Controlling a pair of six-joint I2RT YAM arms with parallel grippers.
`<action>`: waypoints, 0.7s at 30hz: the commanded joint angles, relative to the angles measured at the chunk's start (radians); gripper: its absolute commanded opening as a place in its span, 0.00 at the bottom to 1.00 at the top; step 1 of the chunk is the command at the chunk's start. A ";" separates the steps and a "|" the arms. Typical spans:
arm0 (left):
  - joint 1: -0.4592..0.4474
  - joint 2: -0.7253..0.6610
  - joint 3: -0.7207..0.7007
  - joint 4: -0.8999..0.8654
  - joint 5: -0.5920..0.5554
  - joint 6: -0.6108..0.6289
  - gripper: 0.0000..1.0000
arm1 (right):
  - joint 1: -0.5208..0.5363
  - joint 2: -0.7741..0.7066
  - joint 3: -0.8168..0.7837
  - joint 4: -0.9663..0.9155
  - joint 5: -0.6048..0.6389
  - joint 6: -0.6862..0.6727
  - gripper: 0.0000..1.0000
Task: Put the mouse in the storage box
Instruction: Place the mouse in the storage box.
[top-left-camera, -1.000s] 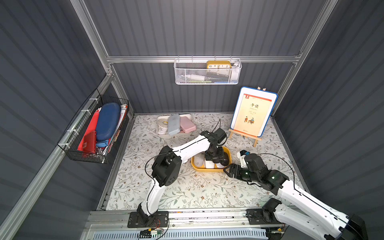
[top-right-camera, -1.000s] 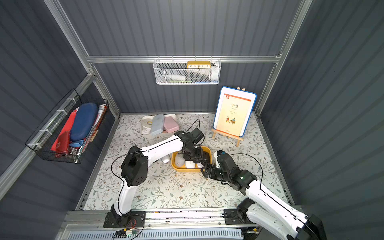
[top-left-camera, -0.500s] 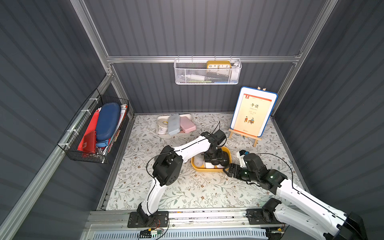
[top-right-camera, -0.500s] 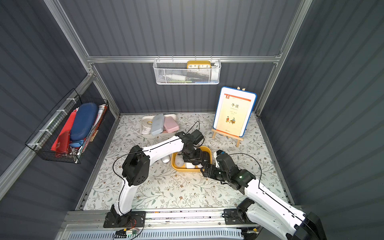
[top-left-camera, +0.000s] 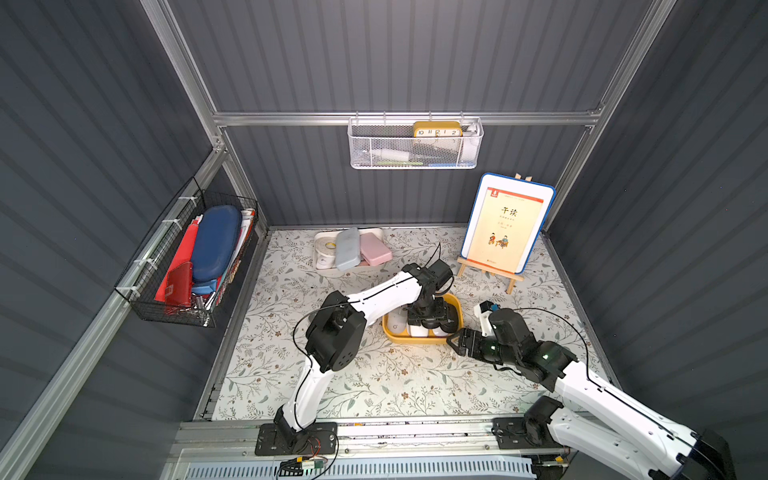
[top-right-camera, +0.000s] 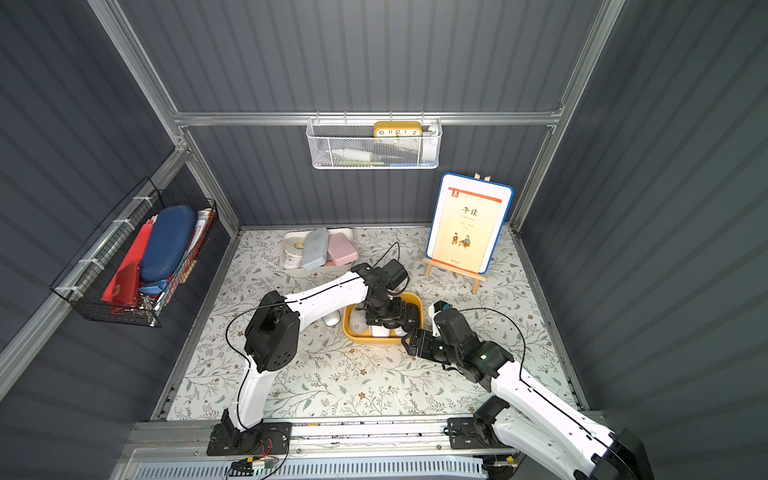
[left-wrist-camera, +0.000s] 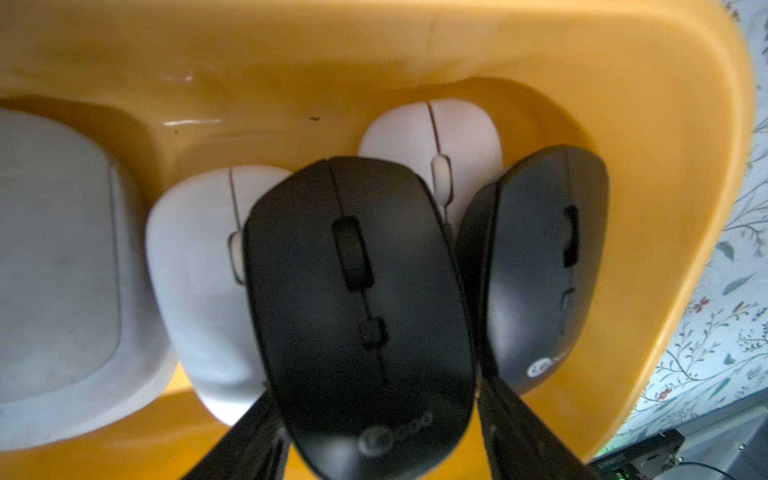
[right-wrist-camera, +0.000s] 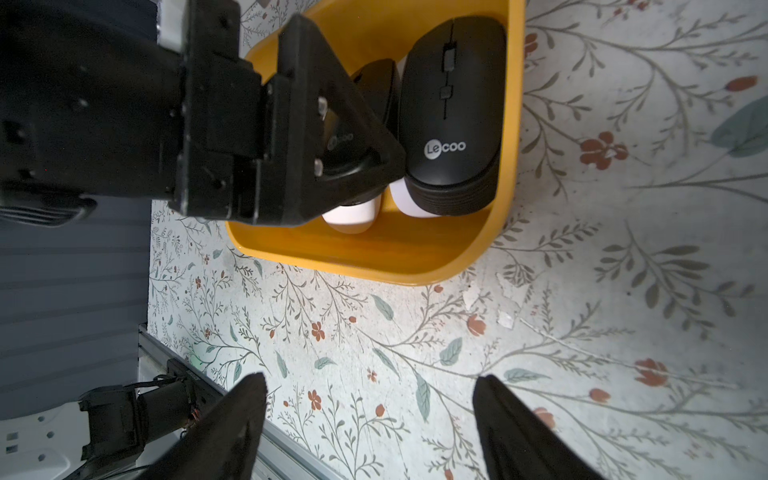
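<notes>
Black mouse (left-wrist-camera: 357, 299) sits inside the storage box (left-wrist-camera: 374, 50), resting on white mice (left-wrist-camera: 195, 270), with a second black mouse (left-wrist-camera: 544, 266) beside it. Left gripper (left-wrist-camera: 374, 399) straddles it; we cannot tell whether it pinches or stands clear. Right gripper (right-wrist-camera: 370, 377) hangs just outside the box, fingers spread, empty.

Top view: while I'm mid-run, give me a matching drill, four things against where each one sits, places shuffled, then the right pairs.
Things:
1. clock
2. blue case
3. book
4. white mice

Places:
A. on the wooden easel
B. in the yellow storage box
C. in the black wire basket
D. in the white mesh basket

Pairs: 1-D, 2-C, 3-A, 4-B
</notes>
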 joint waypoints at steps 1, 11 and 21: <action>0.000 -0.020 0.042 -0.089 -0.048 0.016 0.74 | -0.004 -0.004 -0.011 0.002 -0.011 -0.011 0.83; 0.023 -0.295 0.012 -0.209 -0.166 -0.083 0.77 | -0.002 0.023 0.003 0.022 -0.048 -0.022 0.83; 0.370 -0.585 -0.397 -0.100 -0.171 -0.192 0.77 | -0.002 0.073 0.067 0.022 -0.120 -0.066 0.83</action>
